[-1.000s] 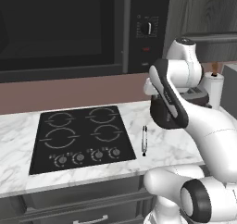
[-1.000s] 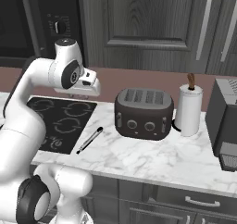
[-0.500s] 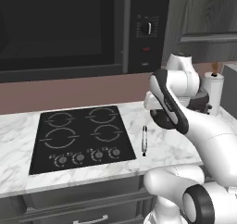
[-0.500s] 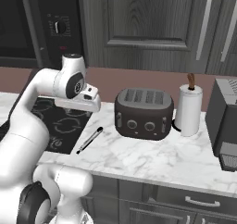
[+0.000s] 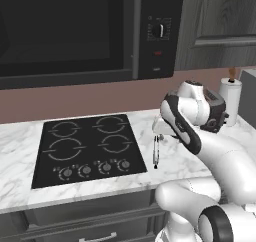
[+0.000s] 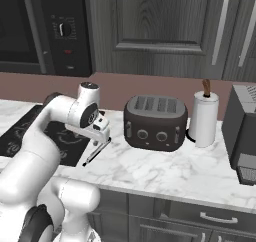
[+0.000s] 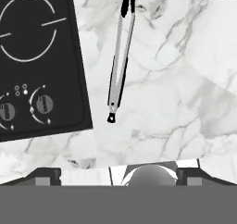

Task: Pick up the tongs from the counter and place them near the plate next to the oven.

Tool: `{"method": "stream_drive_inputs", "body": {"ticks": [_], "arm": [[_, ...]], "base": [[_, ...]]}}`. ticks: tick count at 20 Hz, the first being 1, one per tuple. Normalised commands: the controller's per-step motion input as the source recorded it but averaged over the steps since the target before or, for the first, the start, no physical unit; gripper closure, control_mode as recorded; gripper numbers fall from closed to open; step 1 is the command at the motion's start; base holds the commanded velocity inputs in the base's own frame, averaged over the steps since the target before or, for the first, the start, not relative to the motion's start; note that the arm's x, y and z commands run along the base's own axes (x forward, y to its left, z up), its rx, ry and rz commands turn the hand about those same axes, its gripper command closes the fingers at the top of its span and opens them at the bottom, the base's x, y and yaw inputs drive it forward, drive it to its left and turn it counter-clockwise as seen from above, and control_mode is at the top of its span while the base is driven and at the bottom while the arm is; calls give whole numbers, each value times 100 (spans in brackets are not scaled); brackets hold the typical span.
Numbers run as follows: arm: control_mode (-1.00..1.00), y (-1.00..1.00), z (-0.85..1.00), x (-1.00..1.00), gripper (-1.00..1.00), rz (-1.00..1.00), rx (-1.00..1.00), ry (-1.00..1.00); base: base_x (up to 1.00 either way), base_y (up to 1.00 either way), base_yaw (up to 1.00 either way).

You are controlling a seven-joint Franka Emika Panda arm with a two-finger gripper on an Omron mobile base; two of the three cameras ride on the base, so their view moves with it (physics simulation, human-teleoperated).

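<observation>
Tongs [image 7: 121, 52] lie flat on the bench [image 7: 176, 102], just beside the cooktop [image 7: 37, 56], on its knob-row corner side. Pincer [image 6: 102, 135] hangs above the tongs, apart; its spread cannot be told. Toaster [image 6: 155, 122] stands farther from the cooktop.

tongs [image 7: 119, 56] silvery-white, dark tips | counter [image 7: 176, 79] white marble, grey veins | cooktop [image 5: 87, 148] black, white ring marks | toaster [image 6: 155, 122] dark brown | wall [image 6: 150, 83] dusty pink | cabinets [image 6: 165, 26] dark grey-brown
</observation>
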Motion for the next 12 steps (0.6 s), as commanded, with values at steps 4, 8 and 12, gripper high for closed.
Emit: {"method": "stream_drive_inputs", "body": {"ticks": [4,8,12], "arm": [[-100,19,-67,24,-100,-15,-16,-7],[-100,17,-53,34,-100,-15,-18,-1],[-100,12,-42,44,-100,-15,-7,0]], "base": [[0,0,0],[0,0,0],[0,0,0]]}}
